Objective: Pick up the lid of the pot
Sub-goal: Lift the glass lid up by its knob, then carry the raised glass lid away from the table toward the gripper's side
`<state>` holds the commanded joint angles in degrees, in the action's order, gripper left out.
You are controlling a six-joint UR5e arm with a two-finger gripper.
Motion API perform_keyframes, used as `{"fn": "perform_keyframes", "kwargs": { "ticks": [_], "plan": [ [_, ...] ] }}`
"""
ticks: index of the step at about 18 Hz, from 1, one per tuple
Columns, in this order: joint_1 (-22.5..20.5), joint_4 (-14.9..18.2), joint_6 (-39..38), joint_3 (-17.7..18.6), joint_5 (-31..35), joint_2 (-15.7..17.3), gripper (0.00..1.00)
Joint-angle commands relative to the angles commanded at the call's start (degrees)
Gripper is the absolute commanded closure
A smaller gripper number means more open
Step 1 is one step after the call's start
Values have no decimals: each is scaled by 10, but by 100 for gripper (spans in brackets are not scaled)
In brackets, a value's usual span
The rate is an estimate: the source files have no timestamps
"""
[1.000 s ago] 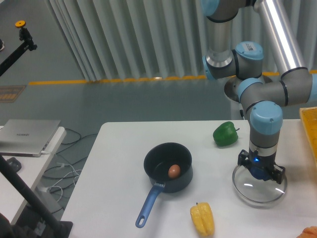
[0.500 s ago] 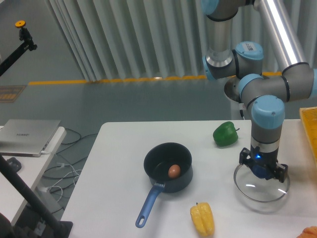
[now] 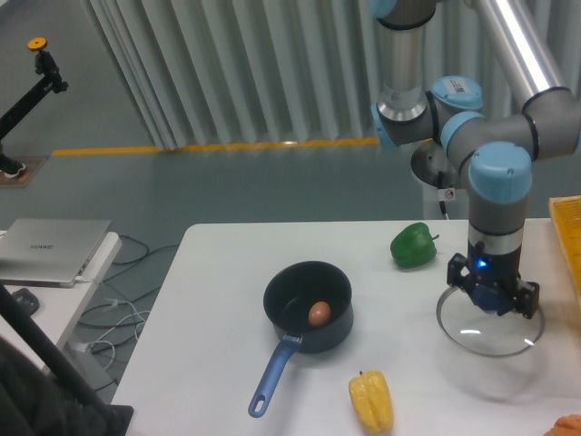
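Observation:
My gripper (image 3: 491, 289) points down at the right of the table, shut on the blue knob of the pot lid. The pot lid (image 3: 474, 332), clear glass with a metal rim, hangs below the fingers, raised above the white table. Its blue knob is partly hidden between the two dark fingers. At the left stands the black pot (image 3: 338, 333) with a blue handle, uncovered, with a small brown egg-like object inside.
A green pepper (image 3: 414, 246) lies behind and left of the lid. The yellow pepper (image 3: 371, 401) is near the front edge of the table (image 3: 218, 272). An orange item (image 3: 566, 426) sits at the front right corner, and a yellow crate (image 3: 567, 231) stands at the right edge.
The gripper has risen and shifted slightly right, carrying the lid with it off the table. At the far left, a dark shoe has come into view by the brown patch.

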<state>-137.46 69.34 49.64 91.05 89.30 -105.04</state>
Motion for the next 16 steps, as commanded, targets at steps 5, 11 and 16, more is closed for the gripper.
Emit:
{"fn": "perform_keyframes", "kwargs": {
  "ticks": [5,11,16],
  "plan": [
    [-11,10,76,3,5,26,64],
    [-17,33,187,0,44,33,64],
    [-27,46,250,0,46,34,64]
  ]
}}
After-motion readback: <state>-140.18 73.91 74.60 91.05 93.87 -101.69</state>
